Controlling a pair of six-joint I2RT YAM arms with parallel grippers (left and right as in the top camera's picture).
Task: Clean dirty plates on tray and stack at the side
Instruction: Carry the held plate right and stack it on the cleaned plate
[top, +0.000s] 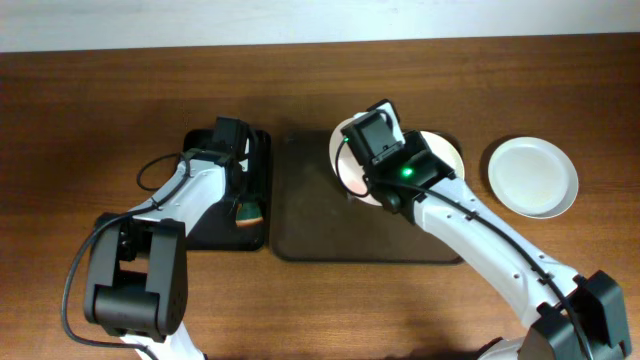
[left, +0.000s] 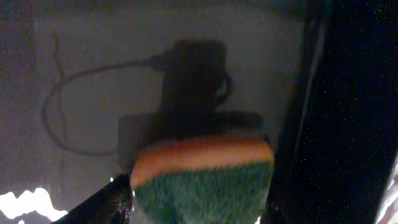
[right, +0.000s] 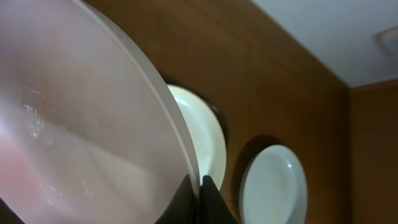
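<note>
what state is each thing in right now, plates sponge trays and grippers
held plate: tilted up off the tray, rim pinched, faint reddish smear
right gripper: shut on held plate
second plate: flat on brown tray, partly hidden by the arm
third plate: flat on the tabletop, looks plain white
sponge: not gripped, on black tray
left gripper: open around sponge

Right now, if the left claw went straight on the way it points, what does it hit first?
Most likely the black tray: the left claw points down at its floor, with the sponge between its open fingers. The gap is unclear from the wrist view.
</note>
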